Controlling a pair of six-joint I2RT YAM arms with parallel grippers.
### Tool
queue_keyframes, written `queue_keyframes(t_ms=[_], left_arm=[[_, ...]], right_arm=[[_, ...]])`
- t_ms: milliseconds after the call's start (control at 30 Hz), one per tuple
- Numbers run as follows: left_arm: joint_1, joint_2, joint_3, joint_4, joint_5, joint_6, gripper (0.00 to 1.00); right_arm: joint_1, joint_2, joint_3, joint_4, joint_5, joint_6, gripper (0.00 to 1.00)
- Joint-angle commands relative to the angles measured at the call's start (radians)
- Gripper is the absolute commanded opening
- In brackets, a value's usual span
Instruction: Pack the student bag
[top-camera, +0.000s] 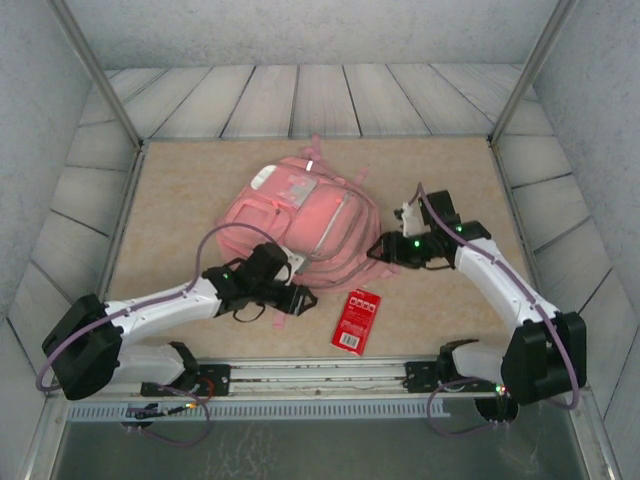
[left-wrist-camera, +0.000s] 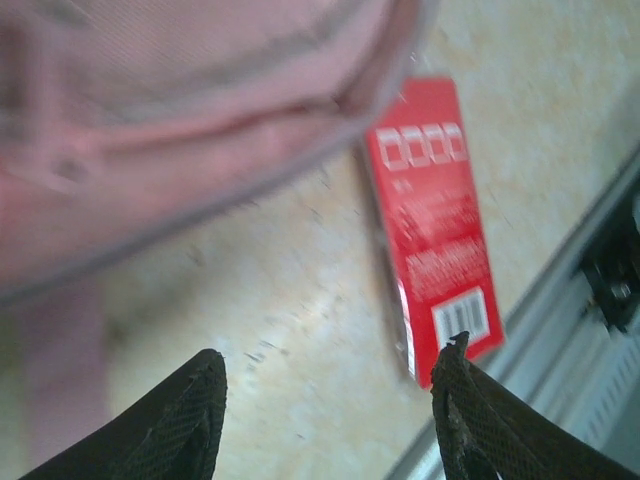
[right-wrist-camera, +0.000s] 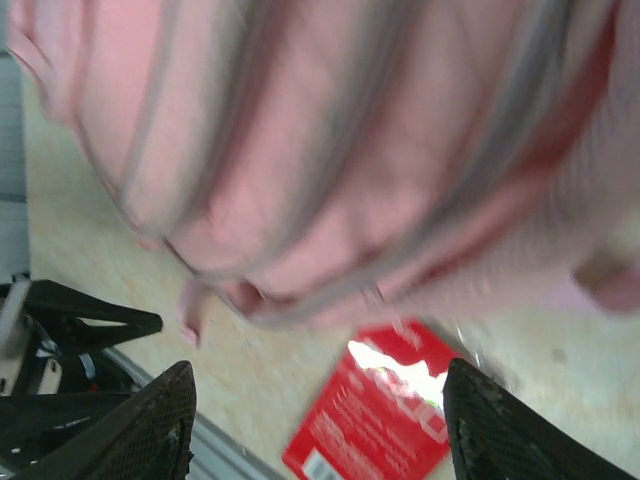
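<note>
The student bag (top-camera: 300, 225) is a soft pink backpack lying flat in the middle of the beige table. It shows blurred at the top of the left wrist view (left-wrist-camera: 180, 110) and across the right wrist view (right-wrist-camera: 330, 150). My left gripper (top-camera: 300, 297) sits just off the bag's near edge, and its jaws (left-wrist-camera: 330, 400) stand open over bare table with nothing between them. My right gripper (top-camera: 378, 250) is at the bag's right edge, open and empty (right-wrist-camera: 320, 420). A flat red packet (top-camera: 356, 320) lies on the table just in front of the bag, between the two grippers.
The red packet (left-wrist-camera: 435, 230) lies close to the left gripper's right finger, and shows below the bag from the right wrist (right-wrist-camera: 375, 420). A metal rail (top-camera: 320, 375) runs along the near edge. Grey walls enclose the table (top-camera: 200, 180) on three sides.
</note>
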Motion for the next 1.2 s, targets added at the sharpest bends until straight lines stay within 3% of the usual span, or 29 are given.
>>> queue_keyframes(t_ms=[0, 133, 333, 600, 1167], left_arm=[[-0.054, 0.006, -0.036, 0.090, 0.049, -0.070, 0.60], [-0.081, 0.061, -0.090, 0.262, 0.075, -0.148, 0.61], [-0.109, 0.204, -0.063, 0.351, 0.012, -0.211, 0.62], [-0.135, 0.407, 0.008, 0.516, 0.054, -0.288, 0.58], [-0.158, 0.642, 0.084, 0.921, 0.226, -0.503, 0.46]], right_arm=[[0.007, -0.089, -0.104, -0.093, -0.012, 0.042, 0.65], [0.010, -0.144, -0.240, -0.061, -0.062, 0.082, 0.52], [0.032, -0.144, -0.343, 0.027, -0.097, 0.127, 0.44], [0.044, -0.135, -0.478, 0.226, -0.066, 0.255, 0.32], [0.048, -0.080, -0.554, 0.380, 0.015, 0.309, 0.20]])
